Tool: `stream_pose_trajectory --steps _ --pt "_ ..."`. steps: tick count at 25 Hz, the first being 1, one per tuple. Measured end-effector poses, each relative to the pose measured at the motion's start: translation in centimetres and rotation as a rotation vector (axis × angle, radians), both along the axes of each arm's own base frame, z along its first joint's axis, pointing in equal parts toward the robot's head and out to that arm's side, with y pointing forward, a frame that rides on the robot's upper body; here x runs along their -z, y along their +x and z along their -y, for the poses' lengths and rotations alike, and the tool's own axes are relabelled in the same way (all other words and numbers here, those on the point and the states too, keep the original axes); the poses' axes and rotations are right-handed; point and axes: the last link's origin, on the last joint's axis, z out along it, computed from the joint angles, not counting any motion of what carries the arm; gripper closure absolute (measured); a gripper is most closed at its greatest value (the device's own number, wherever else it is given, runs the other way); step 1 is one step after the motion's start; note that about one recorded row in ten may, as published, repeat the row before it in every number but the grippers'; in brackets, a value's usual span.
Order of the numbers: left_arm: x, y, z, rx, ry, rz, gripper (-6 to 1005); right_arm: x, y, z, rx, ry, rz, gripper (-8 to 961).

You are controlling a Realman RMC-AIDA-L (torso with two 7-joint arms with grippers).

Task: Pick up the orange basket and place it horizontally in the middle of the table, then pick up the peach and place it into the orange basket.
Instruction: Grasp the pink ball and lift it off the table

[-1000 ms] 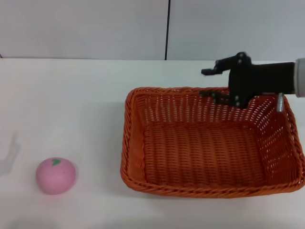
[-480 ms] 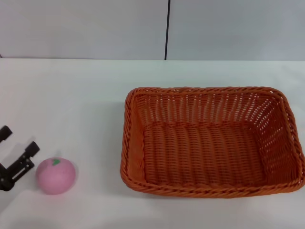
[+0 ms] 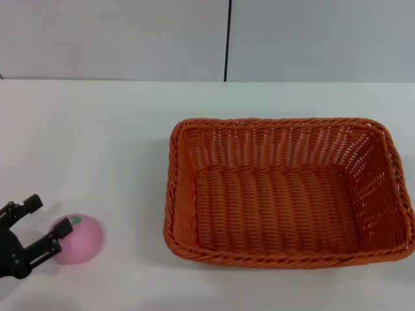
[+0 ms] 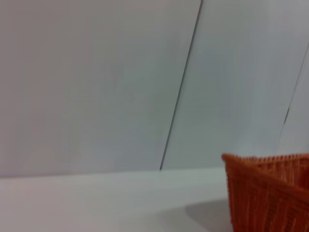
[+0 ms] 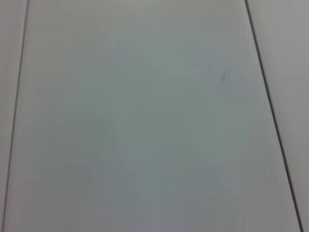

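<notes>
The orange basket [image 3: 285,191] lies lengthwise across the white table [image 3: 97,123], right of centre, with nothing inside. A corner of the orange basket [image 4: 270,193] also shows in the left wrist view. The pink peach [image 3: 79,238] rests near the front left edge, green leaf mark up. My left gripper [image 3: 37,223] is open at the peach's left side, one black finger [image 3: 50,245] against the fruit's near-left side and the other [image 3: 21,208] farther left. The right gripper is out of view.
A pale wall with a dark vertical seam [image 3: 227,39] stands behind the table. The right wrist view shows only pale wall panels [image 5: 145,121].
The right gripper left the basket's back rim and went out of view. My left gripper came in at the front left and has closed in beside the peach.
</notes>
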Motion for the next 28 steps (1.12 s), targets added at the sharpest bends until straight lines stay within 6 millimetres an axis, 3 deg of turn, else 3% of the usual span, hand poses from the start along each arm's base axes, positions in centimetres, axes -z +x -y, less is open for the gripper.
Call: stream_pose_trajectory --steps 17,28 --pt "1.8 -1.1 0.7 -0.022 -0.051 -0.108 351 0.2 1.1 0.6 0.079 0.049 -0.053 523" --pt "0.9 1.3 -0.3 0.097 0.123 -0.022 561 0.3 2.3 2.0 0.158 0.115 -0.128 523"
